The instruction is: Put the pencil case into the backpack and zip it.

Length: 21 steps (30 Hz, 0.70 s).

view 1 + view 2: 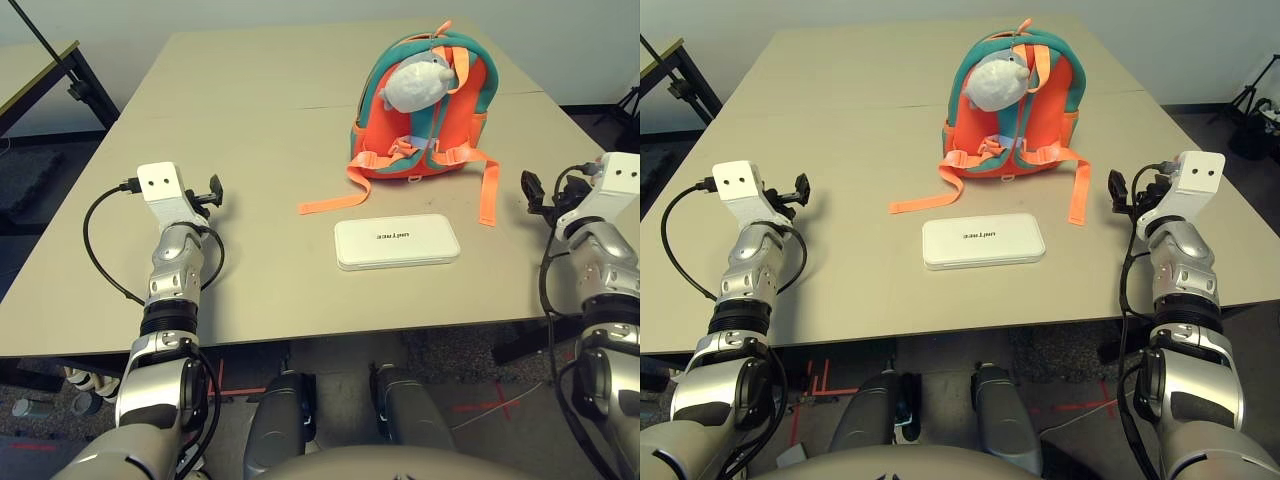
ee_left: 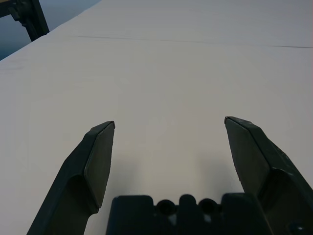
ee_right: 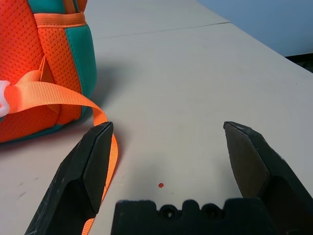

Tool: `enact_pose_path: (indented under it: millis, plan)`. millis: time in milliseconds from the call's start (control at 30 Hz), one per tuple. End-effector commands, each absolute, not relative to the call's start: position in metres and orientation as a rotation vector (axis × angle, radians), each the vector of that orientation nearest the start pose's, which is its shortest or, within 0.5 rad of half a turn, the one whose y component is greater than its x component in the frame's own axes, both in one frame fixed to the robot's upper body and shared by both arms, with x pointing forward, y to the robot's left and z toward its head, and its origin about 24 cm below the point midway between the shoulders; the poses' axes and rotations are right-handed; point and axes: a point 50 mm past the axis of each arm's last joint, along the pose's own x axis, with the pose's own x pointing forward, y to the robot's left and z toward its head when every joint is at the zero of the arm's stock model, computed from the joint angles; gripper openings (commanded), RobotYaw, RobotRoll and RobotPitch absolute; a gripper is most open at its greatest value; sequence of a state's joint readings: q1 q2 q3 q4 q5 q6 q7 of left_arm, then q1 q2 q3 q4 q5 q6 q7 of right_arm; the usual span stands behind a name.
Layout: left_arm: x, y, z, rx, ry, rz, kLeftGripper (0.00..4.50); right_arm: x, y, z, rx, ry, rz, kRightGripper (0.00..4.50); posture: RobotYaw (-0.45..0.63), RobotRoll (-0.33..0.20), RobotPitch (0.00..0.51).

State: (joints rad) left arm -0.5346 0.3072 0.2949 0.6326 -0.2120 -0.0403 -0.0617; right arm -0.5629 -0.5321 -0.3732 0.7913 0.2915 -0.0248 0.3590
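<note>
Left gripper (image 2: 168,125) — fingers spread wide, empty, level, well left of the pencil case (image 1: 397,241), right gripper (image 3: 168,125) — likewise spread, empty, well right of it

This looks like a robotics lab or test room rather than a home. A plain beige worktop (image 1: 250,200), built of two slabs joined along a seam, stands on dark carpet. On the floor just under the worktop's near edge are red tape crosses (image 1: 490,405), the kind used to mark positions. Off the worktop's far left corner stands a second bench on a black metal frame (image 1: 75,80). Beyond its far right corner are black tripod legs (image 1: 1255,95), against a bare pale wall (image 1: 1160,40).
</note>
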Motion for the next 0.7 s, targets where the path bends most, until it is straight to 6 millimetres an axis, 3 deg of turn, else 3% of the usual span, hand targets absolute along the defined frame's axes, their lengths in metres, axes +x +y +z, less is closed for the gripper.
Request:
enact_pose_path:
  millis: [33, 433, 700]
  plan:
    - [0.339, 0.262, 0.081, -0.056, -0.007, 0.225, 4.50, 0.330, -0.324, 0.097, 0.049, 0.016, -0.110, 4.47, -0.17, 0.000, 0.092]
    - [0.337, 0.263, 0.082, -0.063, -0.003, 0.211, 4.50, 0.332, -0.321, 0.100, 0.026, 0.008, -0.090, 4.47, -0.16, 0.000, 0.103]
    - [0.339, 0.236, 0.092, -0.260, 0.031, -0.088, 4.50, 0.330, -0.316, 0.107, -0.083, -0.002, -0.001, 4.47, -0.17, 0.000, 0.105]
